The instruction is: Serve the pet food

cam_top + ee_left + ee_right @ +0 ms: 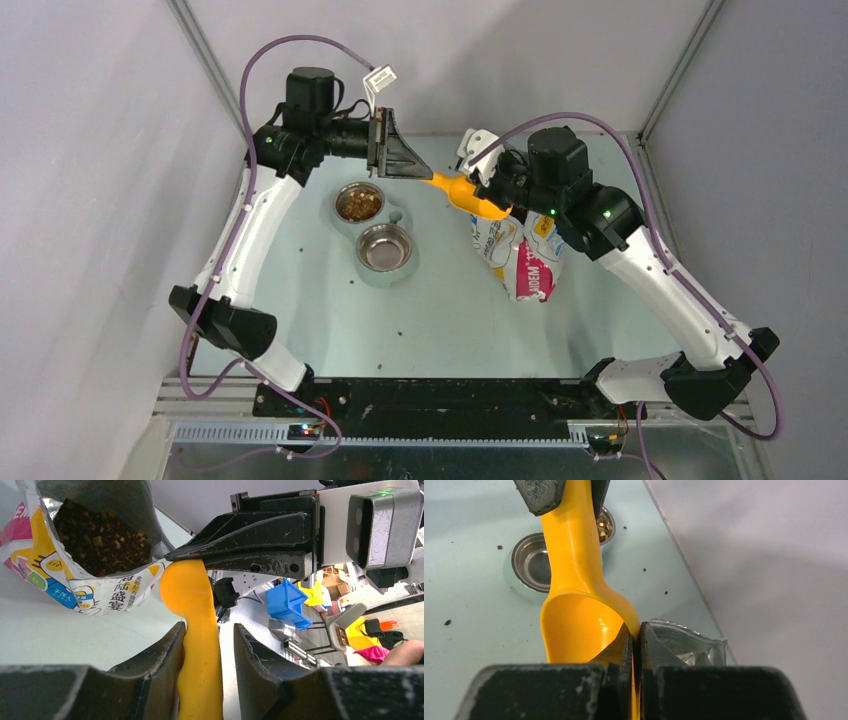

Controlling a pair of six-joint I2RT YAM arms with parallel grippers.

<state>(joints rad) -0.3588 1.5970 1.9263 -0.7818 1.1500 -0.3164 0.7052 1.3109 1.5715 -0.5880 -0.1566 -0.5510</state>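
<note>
The orange scoop [462, 193] hangs between both grippers above the table. My right gripper [636, 630] is shut on the rim of its empty bowl [574, 625]. My left gripper [210, 627] is open around the scoop's handle [200, 670]; the handle touches one finger, with a gap to the other. Pet food [100, 535] fills the open printed foil bag [522, 255], which lies just under the scoop. More pet food [359, 203] sits in the far steel bowl, and a little of that bowl's food shows behind the handle in the right wrist view [604, 526].
The near steel bowl [385, 247] of the double feeder is empty. Stray kibble crumbs dot the table [499, 547]. The enclosure's back wall and right wall stand close behind the bag.
</note>
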